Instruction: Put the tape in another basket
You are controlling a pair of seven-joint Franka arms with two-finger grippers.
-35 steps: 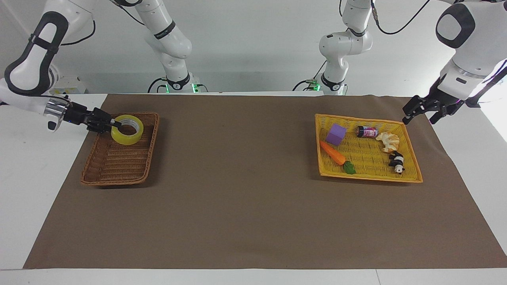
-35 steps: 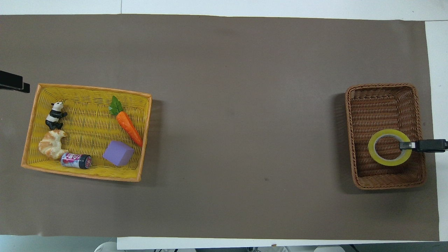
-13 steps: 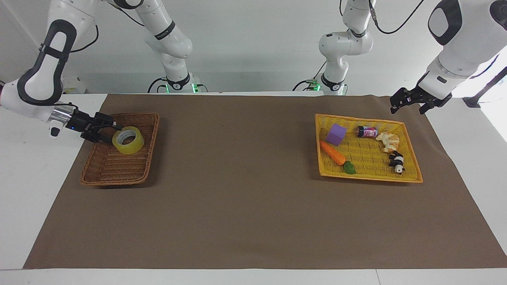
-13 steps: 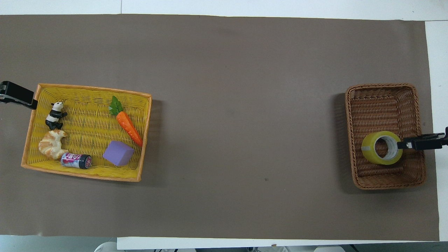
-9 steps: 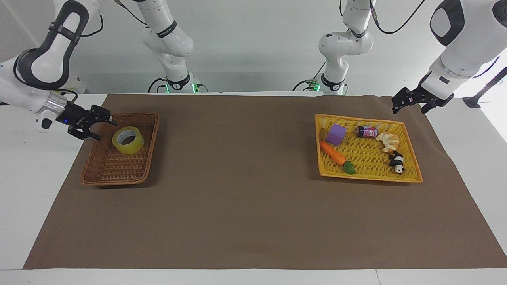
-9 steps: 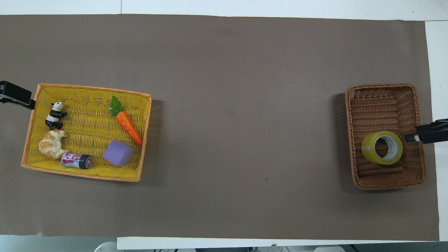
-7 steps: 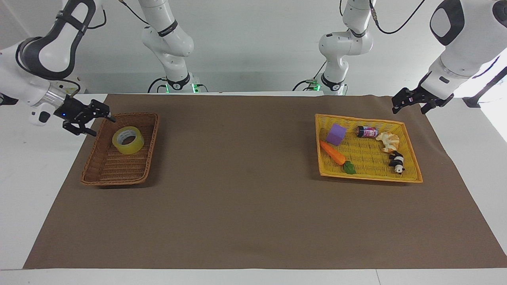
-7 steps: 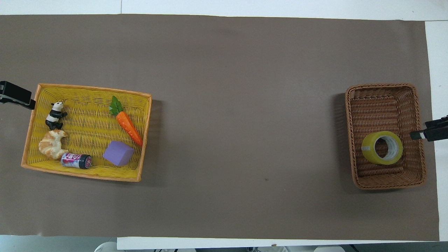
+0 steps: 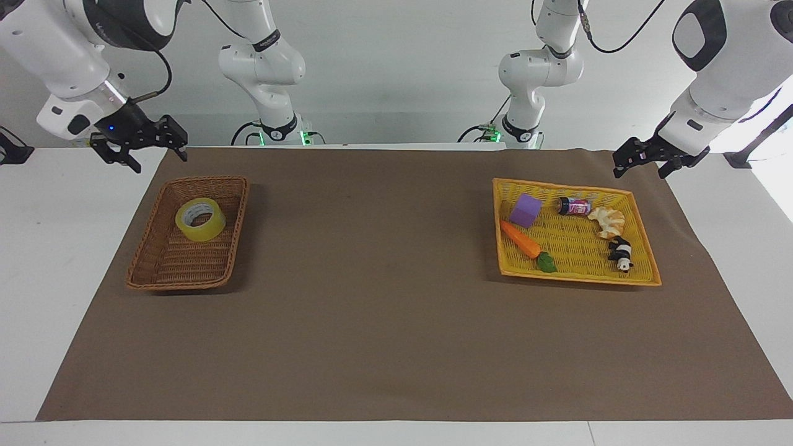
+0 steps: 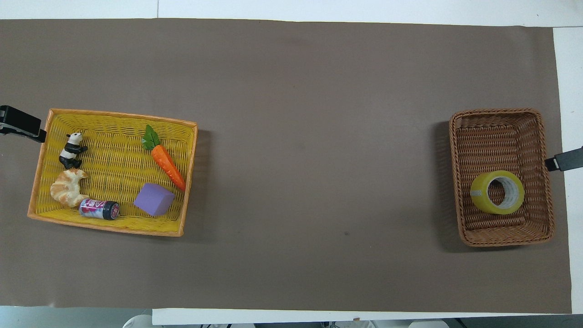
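The wide yellow translucent tape roll point(image 9: 200, 220), tilted in the brown wicker basket point(image 9: 155, 272) at the right arm's end, looks light, stiff and slick, best pinched across its wall; right gripper point(image 9: 139, 144) and left gripper point(image 9: 644, 162) hang with jaws spread, empty.

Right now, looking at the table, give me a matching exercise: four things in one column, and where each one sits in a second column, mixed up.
Things:
1. tape
2. carrot
3. panda
4. right gripper

Places:
A. up in the air, open, over the table edge beside the brown mat
B. in the yellow tray, beside the purple block
C. in the brown basket
D. in the yellow tray, next to the croissant

Pairs: 1-C, 2-B, 3-D, 4-A
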